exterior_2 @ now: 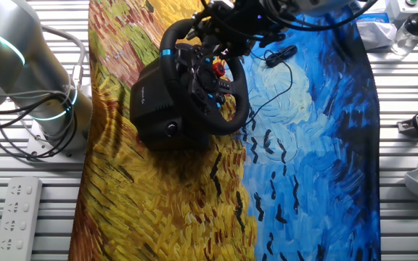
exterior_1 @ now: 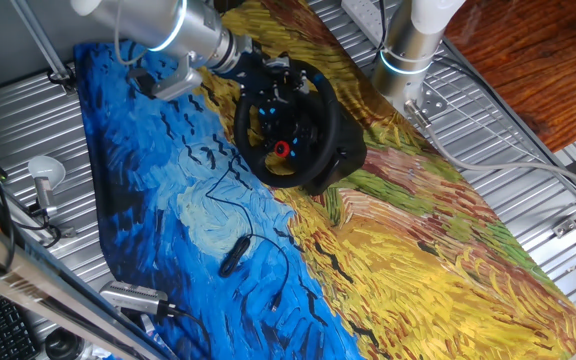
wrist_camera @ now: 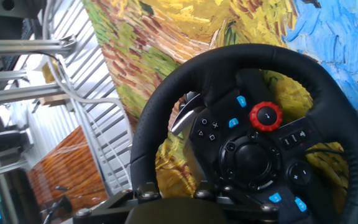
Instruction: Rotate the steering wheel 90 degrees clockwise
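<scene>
Steering wheel [exterior_1: 286,124] | sits on its big black base near the far edge of the painted cloth [exterior_1: 418,260] | hard, thick, grippy rim, turns stiffly; hold the rim | gripper [exterior_1: 258,66] at rim top, jaws: cannot tell

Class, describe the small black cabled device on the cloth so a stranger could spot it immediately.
Start at the painted tablecloth, blue on one half and yellow on the other. On the blue half, away from the big black steering wheel, lies a small black oblong device. Unlike the bulky wheel, it is thin, lies flat, and trails a fine black cable.
</scene>
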Available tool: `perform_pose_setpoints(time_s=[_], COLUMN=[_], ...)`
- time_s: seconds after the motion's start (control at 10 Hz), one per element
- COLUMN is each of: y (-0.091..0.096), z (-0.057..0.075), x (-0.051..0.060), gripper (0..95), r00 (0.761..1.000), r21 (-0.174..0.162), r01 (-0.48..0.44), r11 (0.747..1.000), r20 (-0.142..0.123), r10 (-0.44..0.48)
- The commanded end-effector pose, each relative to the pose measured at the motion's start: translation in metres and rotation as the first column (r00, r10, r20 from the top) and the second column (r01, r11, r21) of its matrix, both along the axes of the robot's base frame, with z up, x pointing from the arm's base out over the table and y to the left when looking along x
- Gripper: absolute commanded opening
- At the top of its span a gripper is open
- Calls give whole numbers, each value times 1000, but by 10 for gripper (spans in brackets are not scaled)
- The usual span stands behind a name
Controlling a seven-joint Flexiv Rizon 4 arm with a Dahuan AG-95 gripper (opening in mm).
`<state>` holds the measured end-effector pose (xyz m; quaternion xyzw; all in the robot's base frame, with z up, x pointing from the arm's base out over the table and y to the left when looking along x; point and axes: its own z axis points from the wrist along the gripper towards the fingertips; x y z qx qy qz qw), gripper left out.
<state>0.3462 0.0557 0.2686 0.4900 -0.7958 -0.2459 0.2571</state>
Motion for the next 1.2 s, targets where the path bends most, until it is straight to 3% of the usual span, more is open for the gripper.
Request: perform_pose_setpoints(time_s=[0.1,0.8,1.2], y=[0,-13,-13], z=[1,12,10], x=[-1,1,1], gripper=[380,380,380], r00=[1000,1000,1000], r21=[1,-3,-17], r01=[0,-2,-4], r11=[1000,1000,1000], r20=[0,6,19], r10=[0,2,4])
